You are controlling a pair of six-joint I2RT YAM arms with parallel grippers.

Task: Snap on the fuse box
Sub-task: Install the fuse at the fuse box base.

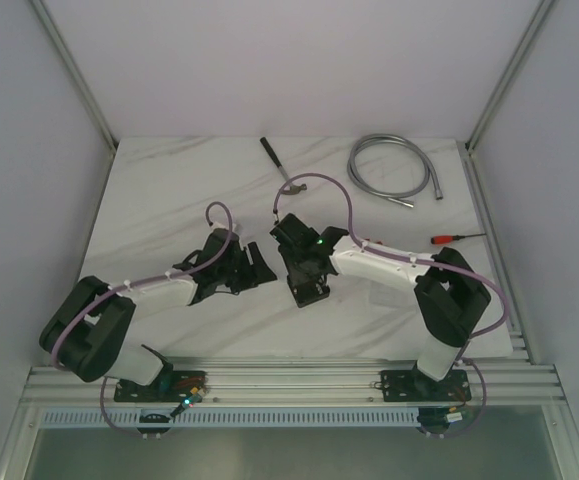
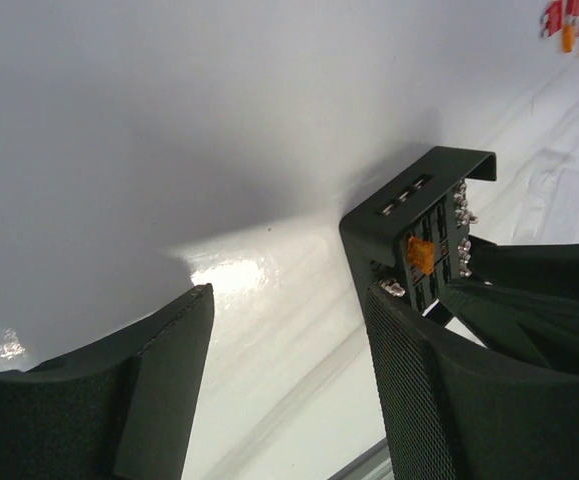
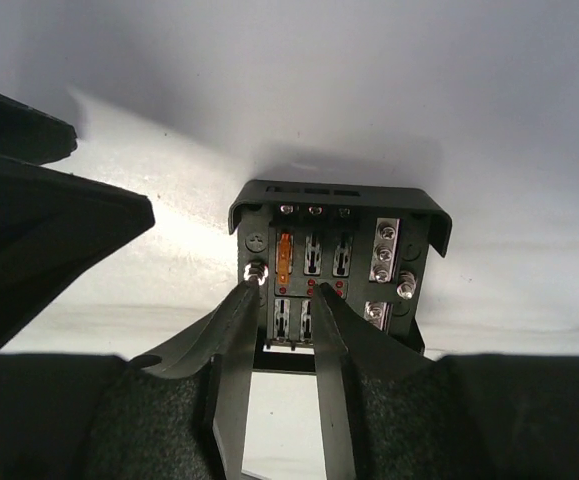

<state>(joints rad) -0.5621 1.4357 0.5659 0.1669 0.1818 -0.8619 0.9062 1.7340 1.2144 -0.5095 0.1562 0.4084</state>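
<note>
Fuse box [image 3: 341,255], small black square plastic w/ slots. Loc: on white marble desk [image 1: 169,210]. Right end effector [image 3: 287,300] narrowly parted at its face, left end effector [image 2: 289,300] wide open beside it; both empty. Risk: unheld box skids if nudged.

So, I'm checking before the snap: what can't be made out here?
- Small black square plastic fuse box: right wrist view, lower slots behind the right tool.
- Left wrist view: near part behind the left tool.
- Top view: box lost among dark tools.
- Small red and orange loose fuses: left wrist view, cut by corner.
</note>
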